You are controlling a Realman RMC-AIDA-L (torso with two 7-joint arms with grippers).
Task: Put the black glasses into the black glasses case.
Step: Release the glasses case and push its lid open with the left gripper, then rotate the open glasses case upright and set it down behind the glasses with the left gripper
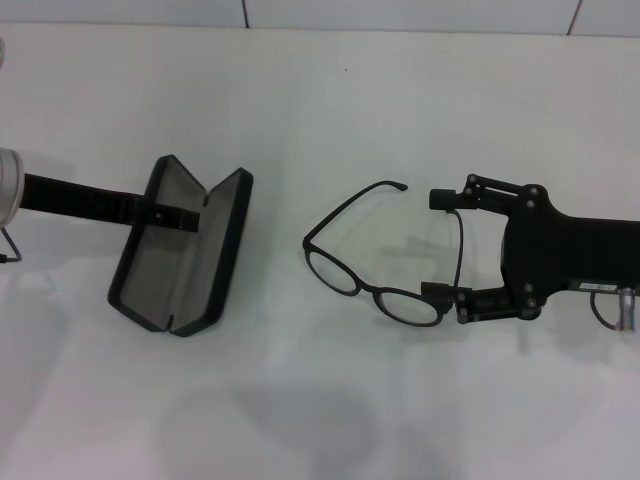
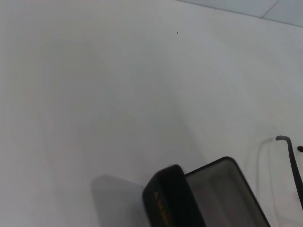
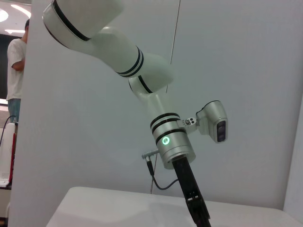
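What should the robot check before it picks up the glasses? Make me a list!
1. Black glasses case open, grey lining showing: ok.
2. Left gripper steadying the case: reaches over it; actual hold cannot tell.
3. Right gripper open above the black glasses: ok.
4. One temple arm sits between its fingers: not yet.
5. Glasses lying flat on the table, arms unfolded: ok.

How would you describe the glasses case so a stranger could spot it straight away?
On the white table, look to the robot's left, where the left hand reaches in. The black glasses case lies open there, showing grey lining, boxy and solid unlike the thin black glasses nearby.
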